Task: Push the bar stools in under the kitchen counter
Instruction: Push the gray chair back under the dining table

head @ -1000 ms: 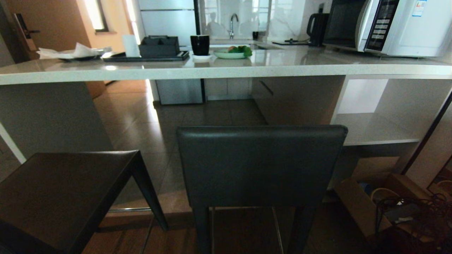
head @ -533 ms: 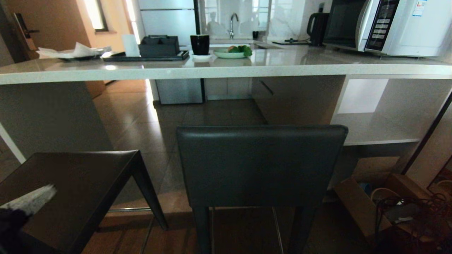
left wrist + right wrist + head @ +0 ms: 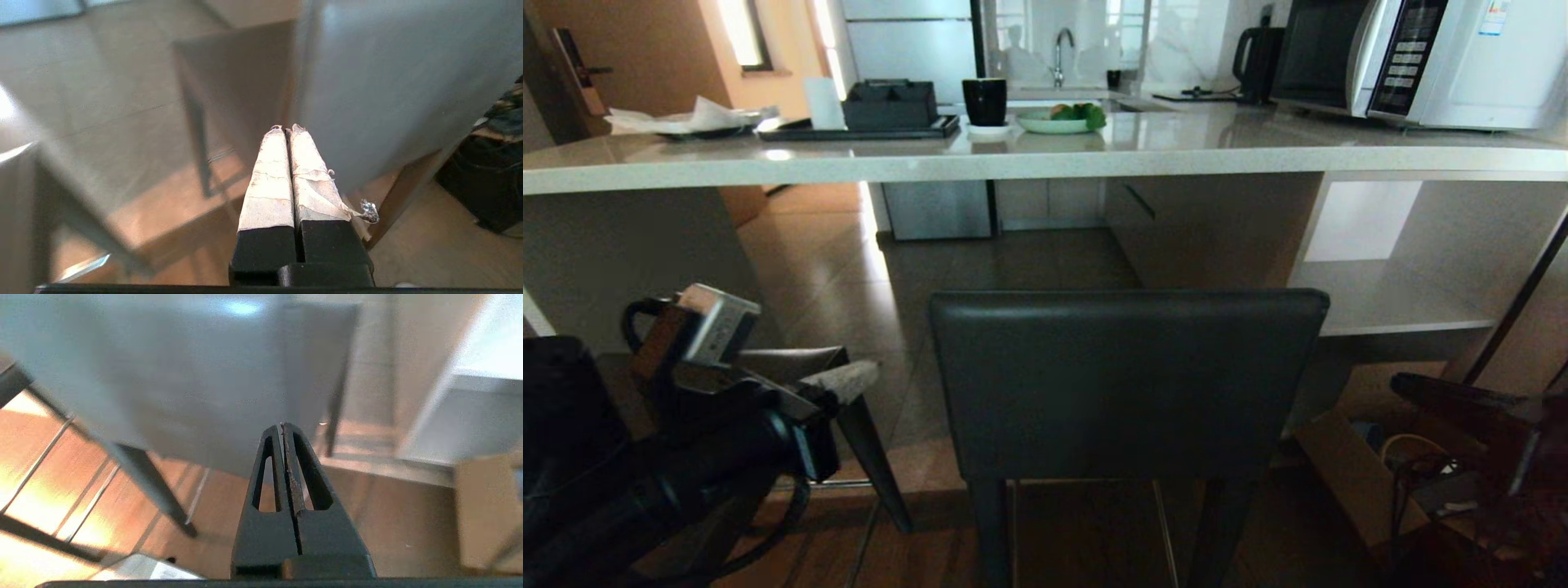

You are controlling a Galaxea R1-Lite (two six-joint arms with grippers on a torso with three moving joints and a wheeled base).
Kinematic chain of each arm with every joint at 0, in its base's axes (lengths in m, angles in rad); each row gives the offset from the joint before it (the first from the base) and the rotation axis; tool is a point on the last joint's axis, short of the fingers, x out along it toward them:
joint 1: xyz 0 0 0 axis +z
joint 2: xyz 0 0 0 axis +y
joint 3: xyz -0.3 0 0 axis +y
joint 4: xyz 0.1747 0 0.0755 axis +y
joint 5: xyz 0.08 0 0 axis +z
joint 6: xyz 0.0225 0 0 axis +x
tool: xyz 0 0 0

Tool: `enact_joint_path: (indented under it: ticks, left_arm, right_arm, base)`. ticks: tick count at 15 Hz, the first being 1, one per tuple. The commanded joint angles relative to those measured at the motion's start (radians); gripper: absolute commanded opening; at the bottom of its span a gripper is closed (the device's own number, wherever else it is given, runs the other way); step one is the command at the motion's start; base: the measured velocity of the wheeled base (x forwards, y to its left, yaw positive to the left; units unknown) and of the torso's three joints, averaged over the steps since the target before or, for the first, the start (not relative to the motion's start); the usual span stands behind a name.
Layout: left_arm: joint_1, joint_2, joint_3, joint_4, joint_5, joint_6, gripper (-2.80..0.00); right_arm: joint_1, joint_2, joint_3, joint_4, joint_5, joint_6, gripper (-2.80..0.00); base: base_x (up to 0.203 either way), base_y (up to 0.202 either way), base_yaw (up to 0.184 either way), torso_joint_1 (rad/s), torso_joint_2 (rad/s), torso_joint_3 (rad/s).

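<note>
Dim foreground; daylight beyond kitchen counter [image 3: 1045, 159] throws floor glare under it. Both wrist views motion-blurred.

Home kitchen: microwave [image 3: 1437, 61], faucet [image 3: 1060, 53], counter [image 3: 1013, 159].

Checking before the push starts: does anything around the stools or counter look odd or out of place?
Both bar stools stand out from the kitchen counter, not tucked under. The wrap on the left gripper is frayed, a loose shred hanging off one side. Cables and an open box clutter the floor to the right.
</note>
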Motion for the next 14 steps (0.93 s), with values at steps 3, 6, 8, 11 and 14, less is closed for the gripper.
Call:
enact_joint_path:
  ticks: [3, 6, 8, 11, 14]
  left_arm:
    - [-0.102, 0.184, -0.043, -0.045, -0.002, -0.013, -2.80]
    - [-0.151, 0.217, -0.050, -0.046, -0.003, -0.017, -2.80]
    - [-0.153, 0.231, -0.052, -0.046, -0.004, -0.017, -2.80]
    - [-0.140, 0.274, -0.061, -0.047, 0.003, -0.017, -2.80]
    - [-0.118, 0.277, -0.094, -0.049, 0.004, -0.018, -2.80]
  right_arm:
    - [0.071, 0.153, -0.009, -0.007, -0.002, 0.002, -2.80]
    - [0.093, 0.191, -0.034, -0.015, -0.003, 0.003, -2.80]
    - [0.104, 0.220, -0.049, -0.015, -0.003, 0.003, -2.80]
    - [0.109, 0.282, -0.090, -0.016, -0.002, 0.003, -2.80]
    - [0.109, 0.363, -0.118, -0.047, -0.002, 0.001, -2.80]
  base:
    - [0.000, 0.000, 0.000, 0.000, 0.00, 0.000]
    - [0.000, 0.000, 0.000, 0.000, 0.00, 0.000]
    - [0.000, 0.000, 0.000, 0.000, 0.00, 0.000]
    - [0.000, 0.000, 0.000, 0.000, 0.00, 0.000]
    - [0.000, 0.000, 0.000, 0.000, 0.00, 0.000]
